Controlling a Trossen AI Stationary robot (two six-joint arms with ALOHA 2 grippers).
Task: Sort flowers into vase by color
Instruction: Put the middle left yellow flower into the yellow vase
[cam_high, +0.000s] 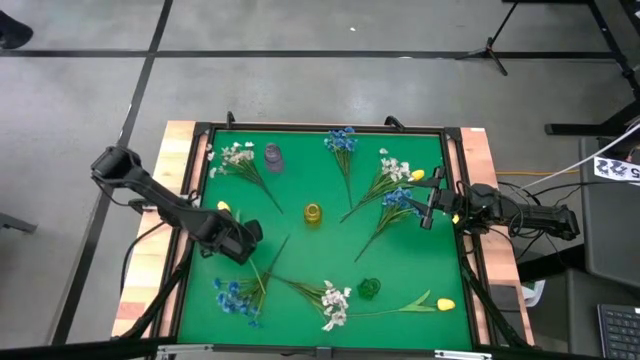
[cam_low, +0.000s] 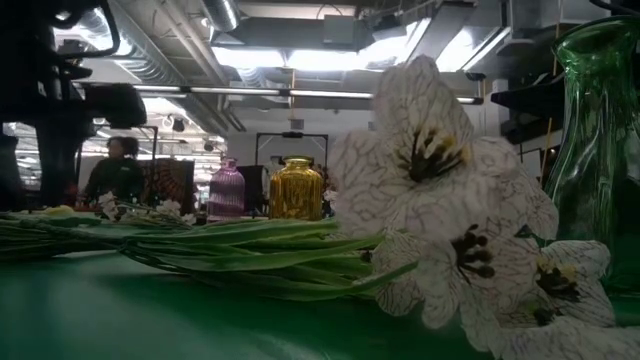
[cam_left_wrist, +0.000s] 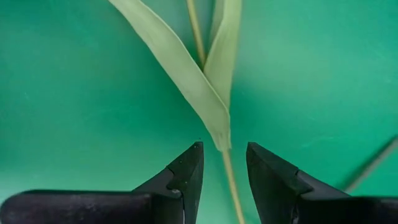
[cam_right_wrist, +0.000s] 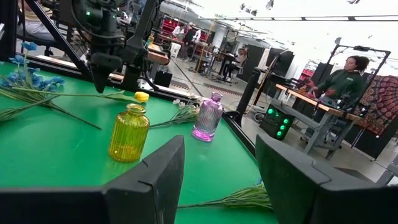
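Green felt covers the middle of the bench (cam_high: 300, 250), and right now the job looks like it's at the pick-up step. Nearest thing in the left wrist view is the left claw (cam_left_wrist: 224, 171), pointing straight down at the mat with a thin pale-green stem (cam_left_wrist: 231, 180) running up between its two dark fingertips. The jaws are part-way closed around it, with a bit of mat showing on either side, so I can't say they're actually pinching yet. Two long pale leaves (cam_left_wrist: 186, 74) fork off just past the tips. From overhead, that claw (cam_high: 240, 243) sits at the left-middle of the mat, near a yellow tulip-like bud (cam_high: 224, 207); I can't tell for sure that this stem is the bud's.

My guess for the next move: finish the squeeze, lift clear, then carry it to the small yellow glass vase (cam_high: 313, 213) at the centre if it's the yellow one. The purple ribbed glass vase (cam_high: 273, 156) is further back, the green glass vase (cam_high: 370, 288) toward the front.

Right claw (cam_high: 428, 208) waits half open and empty by the right edge, over blue-blossom sprigs (cam_high: 398, 199).
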